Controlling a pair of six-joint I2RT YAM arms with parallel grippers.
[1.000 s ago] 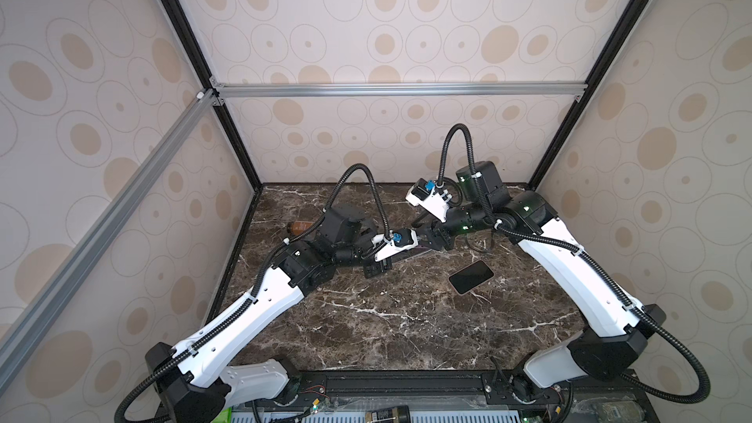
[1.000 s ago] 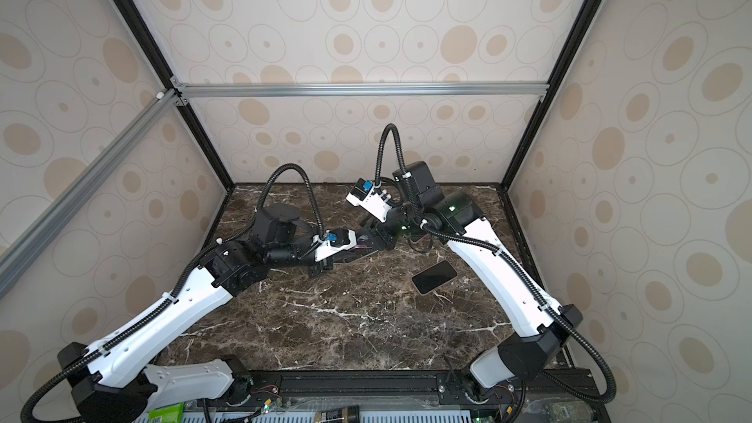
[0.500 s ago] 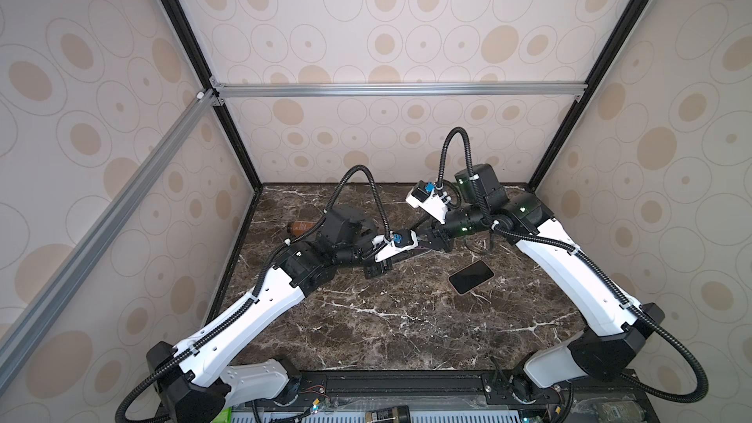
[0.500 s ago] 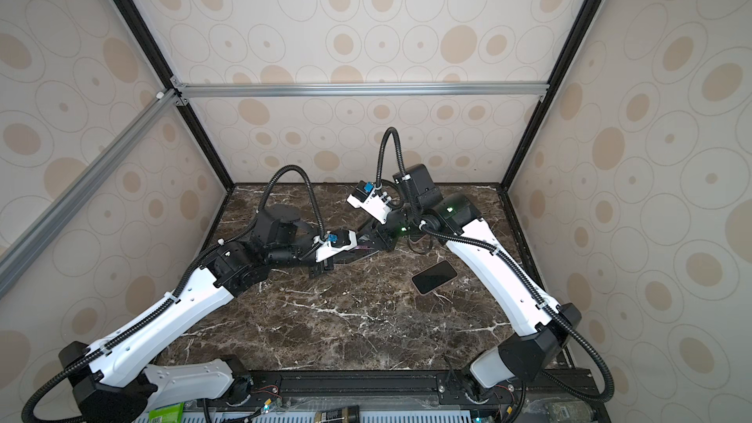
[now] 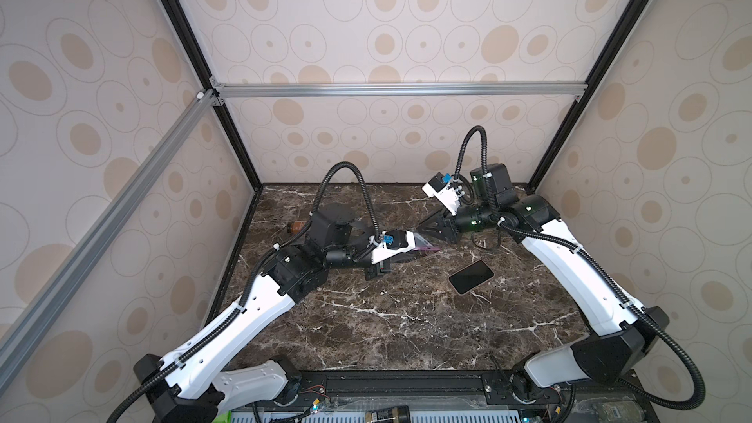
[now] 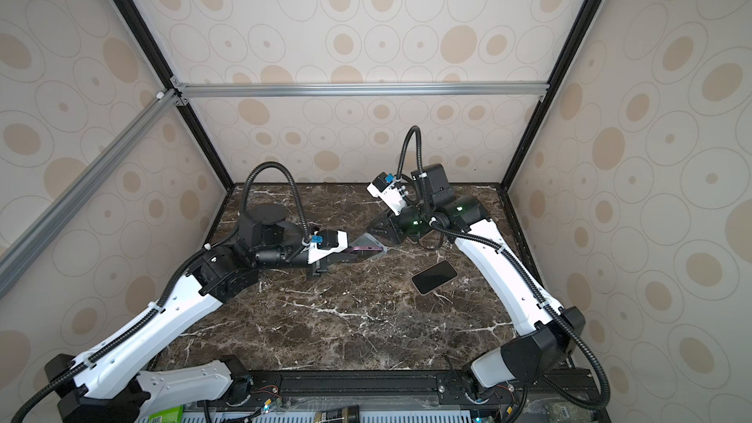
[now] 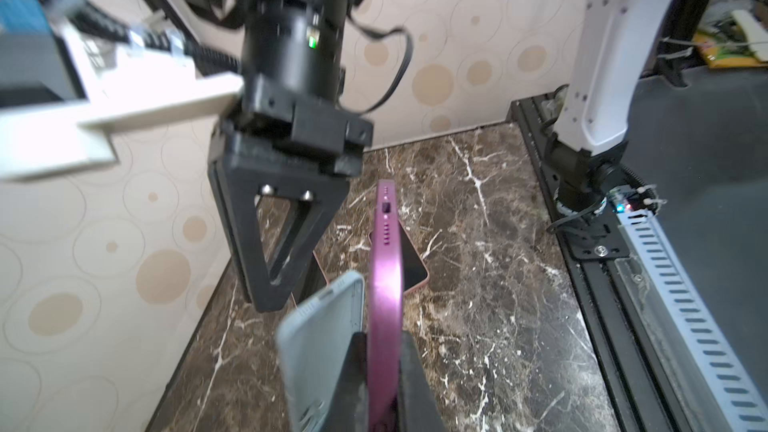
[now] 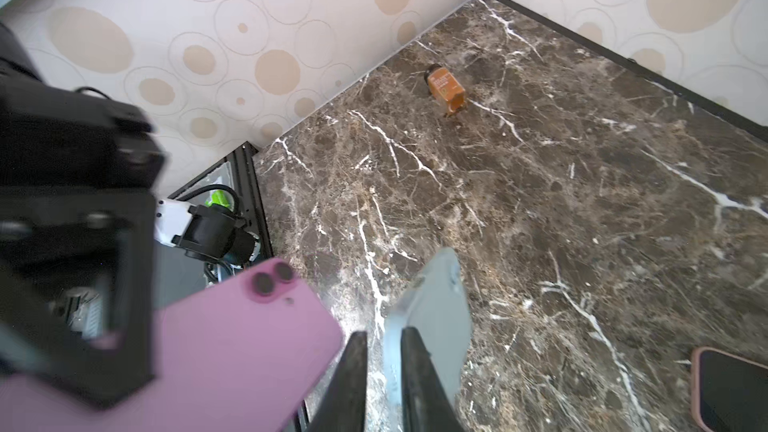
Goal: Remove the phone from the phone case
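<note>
The phone [image 7: 384, 284], purple and bare-backed, is in the air over the far middle of the bench [image 5: 386, 319]. It stands on edge with my left gripper [image 7: 381, 340] clamped across its faces. The grey phone case [image 7: 320, 351] sits just beside it, outside that gripper's finger, so it looks mostly peeled off. I cannot tell whether a corner is hooked on.

My right gripper [image 8: 384, 332] straddles the case's edge with its jaws nearly together. A sliver of bench shows beside one finger, so I cannot tell whether it truly has hold.

My worry is that pulling on so thin a lip could let the soft case slip free. A snagged corner could also twist the phone out of the left grip and drop it. A second phone [image 5: 471, 276] lies on the bench to the near right, close enough, I judge, to be struck.
</note>
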